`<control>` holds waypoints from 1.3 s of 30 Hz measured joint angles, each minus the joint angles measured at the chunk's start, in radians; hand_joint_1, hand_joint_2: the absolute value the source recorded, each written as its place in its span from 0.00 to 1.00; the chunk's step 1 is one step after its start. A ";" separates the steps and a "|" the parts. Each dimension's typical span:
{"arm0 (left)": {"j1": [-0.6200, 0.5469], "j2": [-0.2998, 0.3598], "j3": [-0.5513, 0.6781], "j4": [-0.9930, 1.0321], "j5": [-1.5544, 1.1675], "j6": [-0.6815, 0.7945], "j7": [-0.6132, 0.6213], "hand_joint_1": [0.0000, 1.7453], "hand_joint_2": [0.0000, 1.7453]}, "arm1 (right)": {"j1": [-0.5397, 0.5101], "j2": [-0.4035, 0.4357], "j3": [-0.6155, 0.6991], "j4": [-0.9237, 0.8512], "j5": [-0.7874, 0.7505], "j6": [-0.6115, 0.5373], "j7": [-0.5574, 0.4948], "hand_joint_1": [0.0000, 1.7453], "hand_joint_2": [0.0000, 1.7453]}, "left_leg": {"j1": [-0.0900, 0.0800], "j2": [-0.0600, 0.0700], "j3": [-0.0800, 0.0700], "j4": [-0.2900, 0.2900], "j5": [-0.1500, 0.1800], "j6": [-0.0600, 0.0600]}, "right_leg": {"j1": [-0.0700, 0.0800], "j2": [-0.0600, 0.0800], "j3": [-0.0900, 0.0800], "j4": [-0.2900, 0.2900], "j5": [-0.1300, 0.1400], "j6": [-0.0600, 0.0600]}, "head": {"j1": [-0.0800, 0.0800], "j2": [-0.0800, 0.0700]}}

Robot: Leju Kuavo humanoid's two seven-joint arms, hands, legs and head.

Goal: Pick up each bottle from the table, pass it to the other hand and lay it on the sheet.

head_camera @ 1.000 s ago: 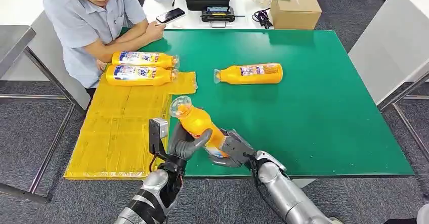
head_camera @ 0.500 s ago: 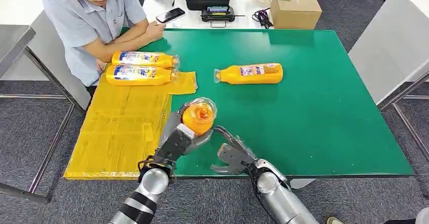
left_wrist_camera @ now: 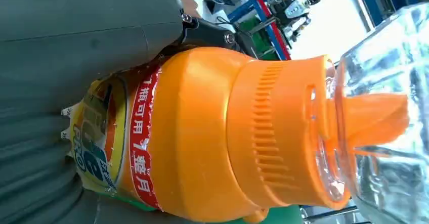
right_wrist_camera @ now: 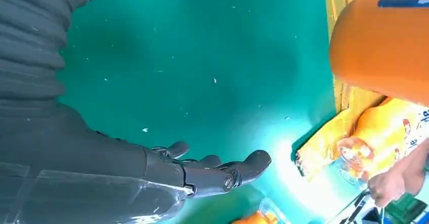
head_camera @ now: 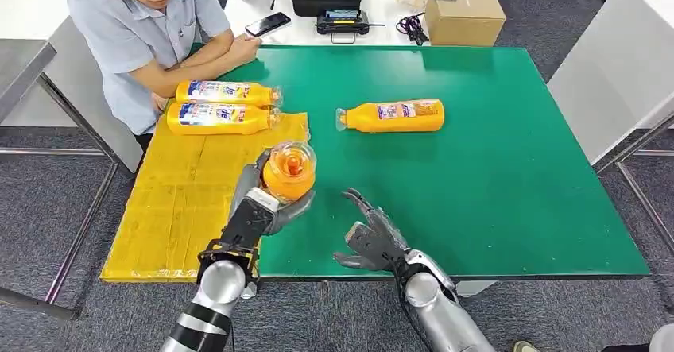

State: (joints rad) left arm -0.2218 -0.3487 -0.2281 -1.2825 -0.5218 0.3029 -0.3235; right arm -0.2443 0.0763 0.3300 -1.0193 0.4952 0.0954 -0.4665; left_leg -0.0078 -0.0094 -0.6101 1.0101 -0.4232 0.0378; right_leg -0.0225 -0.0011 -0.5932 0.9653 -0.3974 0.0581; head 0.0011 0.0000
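Head view shows you the left hand (head_camera: 266,205) gripping an orange bottle (head_camera: 288,174), cap toward the camera, over the yellow sheet's (head_camera: 183,201) edge, while the right hand (head_camera: 372,241) hangs open, holding nothing, above the green table (head_camera: 493,169).

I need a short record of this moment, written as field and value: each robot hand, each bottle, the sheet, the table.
left robot hand: holds the held bottle, its clear cap pointing toward the head camera
right robot hand: holds nothing, fingers spread, above the green table
two bottles on sheet: lying side by side at the far end of the yellow sheet
bottle on table: lying on its side, not on the sheet
person: sits at the table's far left corner
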 measured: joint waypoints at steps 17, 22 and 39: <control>-0.097 0.045 0.023 0.122 -1.032 0.052 0.462 1.00 1.00 | -0.015 0.008 -0.030 0.001 -0.007 0.050 -0.050 0.00 1.00 | 0.000 0.000 0.000 0.000 0.001 0.000 | 0.000 0.000 0.000 0.000 0.001 0.000 | 0.000 0.000; -0.150 0.085 0.029 0.201 -1.048 0.053 0.529 0.51 1.00 | -0.023 0.005 -0.034 0.010 -0.014 0.054 -0.056 0.00 1.00 | 0.000 0.000 0.000 0.000 0.001 0.000 | 0.000 0.000 0.000 0.000 0.001 0.000 | 0.000 0.000; -0.221 0.101 0.084 0.374 -1.049 -0.018 0.489 0.52 1.00 | -0.024 0.003 -0.046 0.023 -0.019 0.060 -0.060 0.00 1.00 | 0.000 0.000 0.000 0.000 0.001 0.000 | 0.000 0.000 0.000 0.000 0.001 0.000 | 0.000 0.000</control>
State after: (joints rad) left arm -0.4430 -0.2472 -0.1438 -0.9087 -1.5705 0.2853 0.1656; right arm -0.2683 0.0793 0.2842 -0.9964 0.4765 0.1553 -0.5264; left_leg -0.0078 -0.0095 -0.6100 1.0102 -0.4226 0.0378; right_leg -0.0225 -0.0012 -0.5933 0.9655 -0.3969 0.0586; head 0.0015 0.0000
